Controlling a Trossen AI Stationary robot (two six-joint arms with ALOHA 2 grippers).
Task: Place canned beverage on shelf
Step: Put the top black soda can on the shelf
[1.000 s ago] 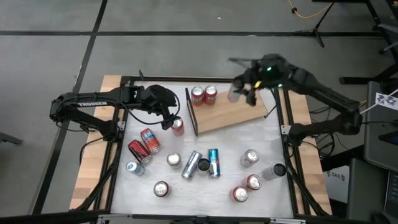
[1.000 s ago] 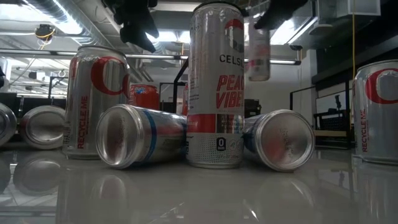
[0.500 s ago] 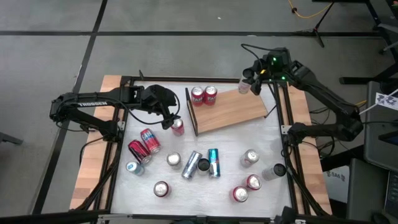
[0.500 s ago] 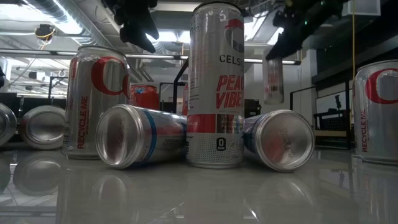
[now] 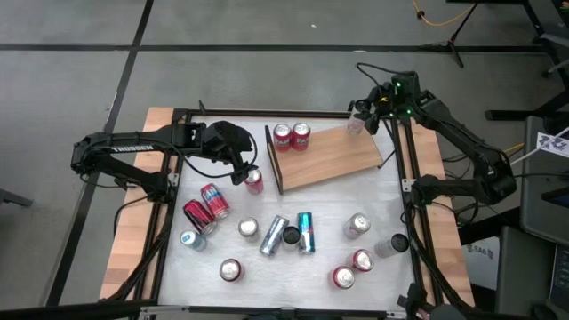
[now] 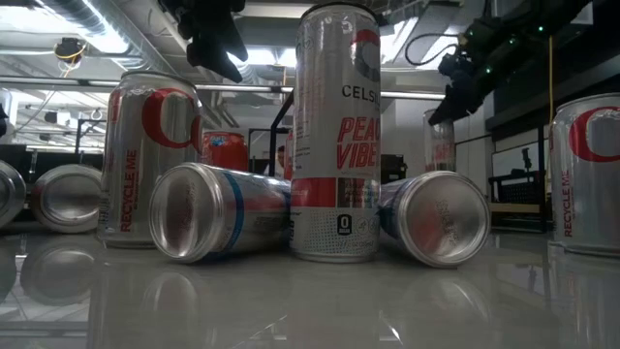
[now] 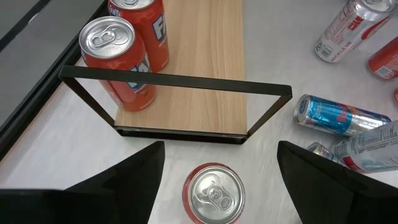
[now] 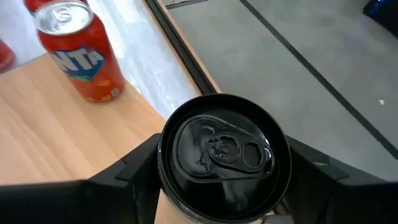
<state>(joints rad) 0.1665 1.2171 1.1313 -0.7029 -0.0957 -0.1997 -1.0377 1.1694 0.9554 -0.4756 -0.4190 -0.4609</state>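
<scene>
The shelf (image 5: 327,158) is a light wood board lying on the white table, with a thin dark rail (image 5: 274,162) at its left end. Two orange cans (image 5: 292,136) stand on it by the rail. My right gripper (image 5: 359,120) is shut on a silver can with a dark top (image 8: 224,155) over the board's far right corner. The low view hides the can's bottom, so I cannot tell whether it rests on the board. My left gripper (image 7: 214,177) is open just left of the rail, its fingers above an upright red can (image 7: 214,194) without touching it. My right gripper pinches the can between its two fingers, on opposite sides of the wall just below the top rim (image 8: 166,163). The fingers come from above, slanting in from the table's right. The can (image 6: 439,141) stays upright below the gripper.
Several loose cans stand or lie on the table's near half, among them two lying cans (image 5: 289,234), two lying red ones (image 5: 206,207) and a group at the near right (image 5: 356,258). A dark metal frame (image 5: 404,178) borders the table.
My right gripper has carried the can from above the board's far edge toward the table's far right corner and down, and the can has stayed upright.
</scene>
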